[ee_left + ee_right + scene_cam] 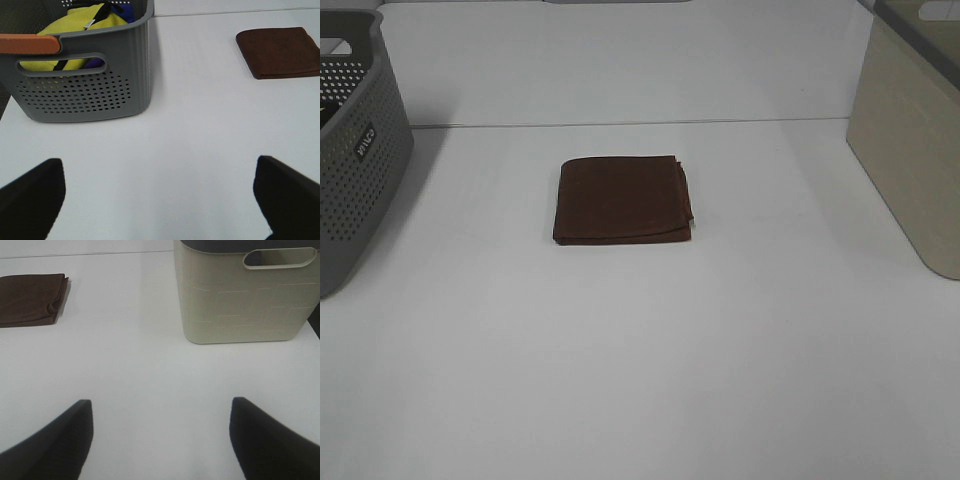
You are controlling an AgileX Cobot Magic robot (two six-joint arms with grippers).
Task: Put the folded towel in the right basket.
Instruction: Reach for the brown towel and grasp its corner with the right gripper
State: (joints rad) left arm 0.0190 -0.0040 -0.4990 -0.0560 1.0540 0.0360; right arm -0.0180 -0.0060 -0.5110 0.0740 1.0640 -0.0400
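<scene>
A folded dark brown towel (pixel 623 200) lies flat on the white table near the middle. It also shows in the left wrist view (pixel 279 51) and the right wrist view (pixel 31 306). The beige right basket (pixel 912 130) stands at the table's right edge, seen close in the right wrist view (pixel 240 295). Neither gripper shows in the exterior high view. My left gripper (pixel 160 200) is open and empty above bare table, far from the towel. My right gripper (pixel 160 437) is open and empty, short of the beige basket.
A grey perforated basket (pixel 350 150) stands at the left edge; the left wrist view shows it (pixel 85 85) holding yellow and blue cloth, with an orange strip on its rim. The table's back edge runs behind the towel.
</scene>
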